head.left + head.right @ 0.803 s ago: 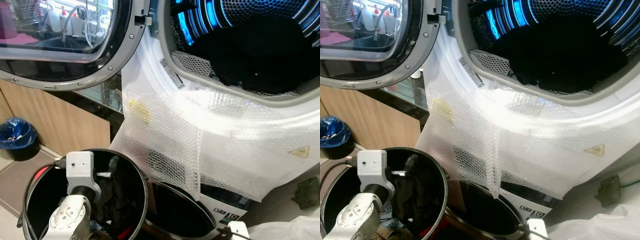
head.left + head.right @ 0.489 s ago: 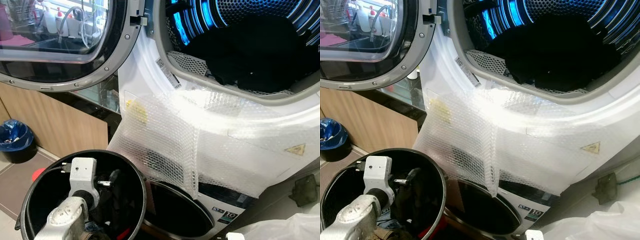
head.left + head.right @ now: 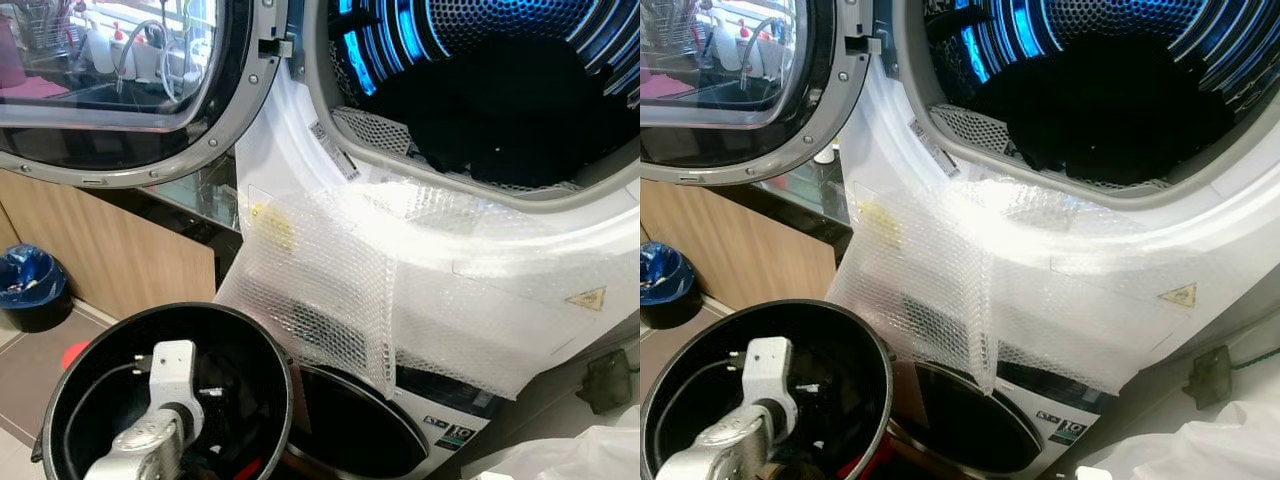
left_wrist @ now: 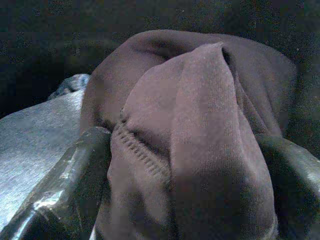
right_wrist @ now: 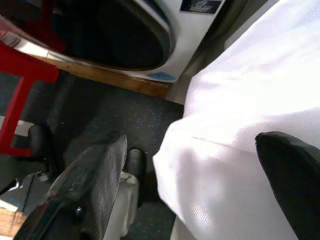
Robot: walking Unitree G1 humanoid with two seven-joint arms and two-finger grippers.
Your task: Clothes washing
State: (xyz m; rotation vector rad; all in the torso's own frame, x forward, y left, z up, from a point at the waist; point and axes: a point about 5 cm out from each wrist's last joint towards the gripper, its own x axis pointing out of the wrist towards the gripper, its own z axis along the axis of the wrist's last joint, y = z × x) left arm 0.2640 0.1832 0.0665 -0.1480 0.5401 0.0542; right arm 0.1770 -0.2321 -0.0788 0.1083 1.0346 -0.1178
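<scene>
Fingers (image 4: 75, 170) of the left gripper (image 4: 185, 185) stand open around a fold of brown cloth (image 4: 200, 130), down inside the black bucket (image 3: 262, 335) with grey cloth (image 4: 35, 135) just beside. Above and beyond, past the hanging bubble wrap (image 3: 340, 270), gapes the drum (image 3: 500, 90) with its door (image 3: 130, 90) swung wide and dark clothes (image 3: 520, 110) already lying inside. Judging by that: partly loaded, this piece not yet gripped, more left in the bucket. Right gripper (image 5: 200, 185) hangs spread and idle, over white sheeting (image 5: 250, 115).
</scene>
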